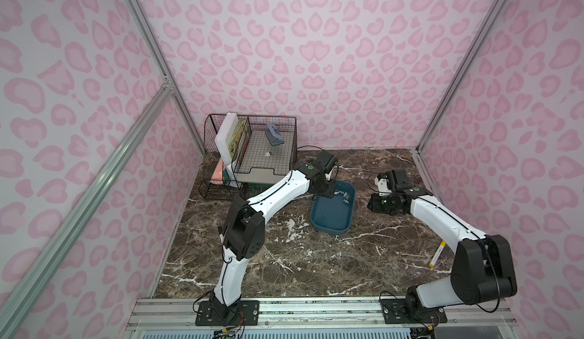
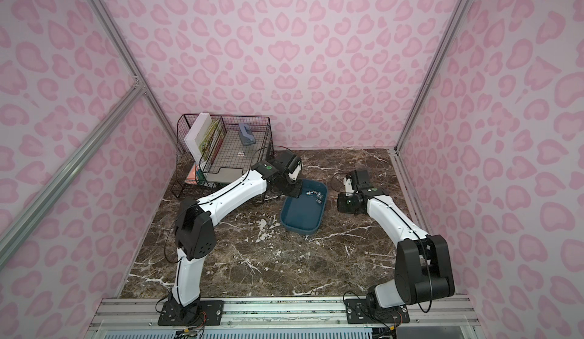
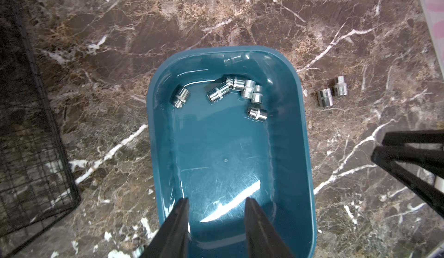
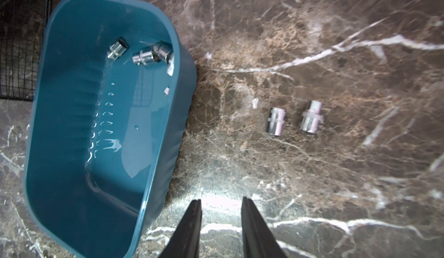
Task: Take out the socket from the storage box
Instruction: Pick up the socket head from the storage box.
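Observation:
The storage box is a dark teal tub on the marble table, seen in both top views. Several chrome sockets lie at its far end, one apart from the cluster. Two more sockets lie on the table beside the box. My left gripper hangs open over the box's empty end with nothing between its fingers. Beside the box's outer wall, my right gripper stands open over bare table, holding nothing.
A black wire-mesh rack with books and a grey object stands at the back left, close to the box and the left arm. A yellow-capped marker lies near the right wall. The right gripper's fingers show in the left wrist view.

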Available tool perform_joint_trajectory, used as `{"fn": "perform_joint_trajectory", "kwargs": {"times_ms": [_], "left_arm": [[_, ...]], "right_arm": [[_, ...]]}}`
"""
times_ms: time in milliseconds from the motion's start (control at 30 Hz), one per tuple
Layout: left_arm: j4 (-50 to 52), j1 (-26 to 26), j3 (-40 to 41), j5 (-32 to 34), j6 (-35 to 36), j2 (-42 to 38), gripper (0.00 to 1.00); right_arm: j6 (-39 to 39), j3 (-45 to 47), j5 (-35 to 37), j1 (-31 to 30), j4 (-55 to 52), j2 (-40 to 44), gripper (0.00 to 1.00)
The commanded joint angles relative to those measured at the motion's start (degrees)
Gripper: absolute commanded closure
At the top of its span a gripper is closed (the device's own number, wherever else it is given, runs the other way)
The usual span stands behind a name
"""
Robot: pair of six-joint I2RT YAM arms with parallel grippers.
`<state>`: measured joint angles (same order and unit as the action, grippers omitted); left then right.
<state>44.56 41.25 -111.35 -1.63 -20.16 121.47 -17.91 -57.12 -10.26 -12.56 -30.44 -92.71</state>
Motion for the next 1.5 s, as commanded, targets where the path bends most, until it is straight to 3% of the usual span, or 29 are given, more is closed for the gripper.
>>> {"fn": "perform_joint_trajectory", "kwargs": {"times_ms": [0, 233, 767, 1467], "left_arm": [[2.2, -0.3, -3.2, -1.1, 7.1, 3.5, 0.57], [1.4, -1.5, -8.6, -4.6, 13.4, 10.8, 0.57], [2.7, -1.6, -20.6, -4.3, 22.2, 23.0, 0.58], [-2.5, -1.6, -23.4, -6.3, 28.8, 26.6, 0.56]], "right_arm": [[-0.8, 0.6, -0.7, -0.6, 2.2, 0.3, 0.66], [-0.4, 0.8, -0.9, -0.7, 2.5, 0.4, 0.66], [0.0, 1.0, -1.1, -0.7, 2.8, 0.3, 0.66], [0.5, 1.0, -2.3, -0.4, 2.8, 0.8, 0.66]]}}
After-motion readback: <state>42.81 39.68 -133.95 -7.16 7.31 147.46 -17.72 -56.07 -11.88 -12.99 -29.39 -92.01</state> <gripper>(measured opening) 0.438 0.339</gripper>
